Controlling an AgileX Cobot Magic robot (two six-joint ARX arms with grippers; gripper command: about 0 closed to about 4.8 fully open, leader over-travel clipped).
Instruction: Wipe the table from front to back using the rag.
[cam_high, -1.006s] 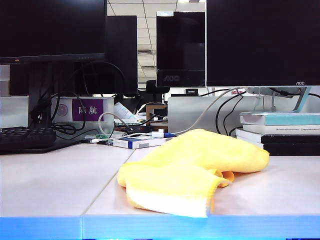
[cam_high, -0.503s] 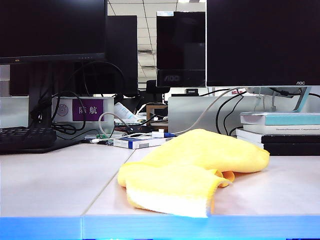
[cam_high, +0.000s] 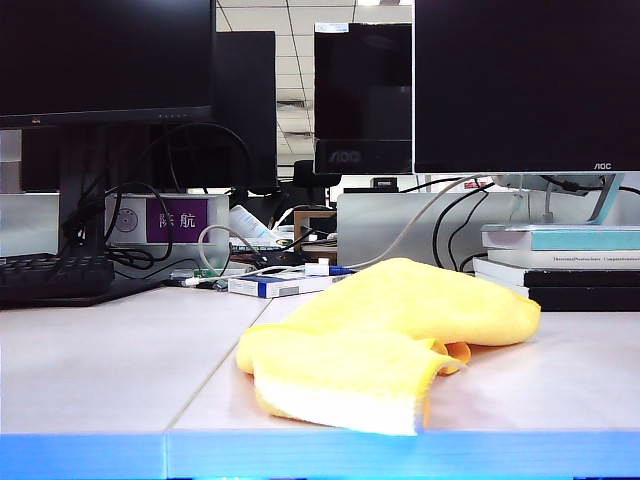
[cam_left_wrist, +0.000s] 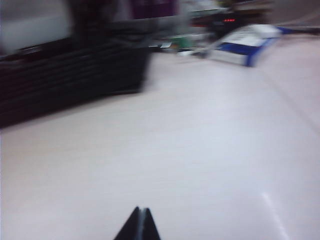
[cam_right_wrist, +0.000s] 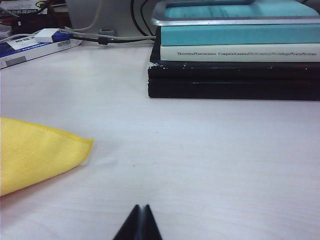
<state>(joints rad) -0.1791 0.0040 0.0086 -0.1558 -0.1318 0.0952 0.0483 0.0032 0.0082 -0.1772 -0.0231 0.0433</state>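
Note:
The yellow rag (cam_high: 385, 335) lies crumpled on the pale table (cam_high: 100, 370), right of the seam, its pale hem at the blue front edge. One corner of the rag (cam_right_wrist: 35, 155) shows in the right wrist view. My right gripper (cam_right_wrist: 141, 207) is shut and empty over bare table, apart from that corner. My left gripper (cam_left_wrist: 140, 209) is shut and empty over bare table too; its view is blurred and shows no rag. Neither gripper appears in the exterior view.
A black keyboard (cam_high: 50, 278) sits at the back left. A white-and-blue box (cam_high: 275, 286) lies behind the rag, also seen as the box (cam_left_wrist: 245, 45). Stacked books (cam_right_wrist: 235, 60) stand at the back right under a monitor stand. Monitors and cables line the rear.
The rag and the objects on the table have not moved. The exterior picture has shifted very slightly sideways.

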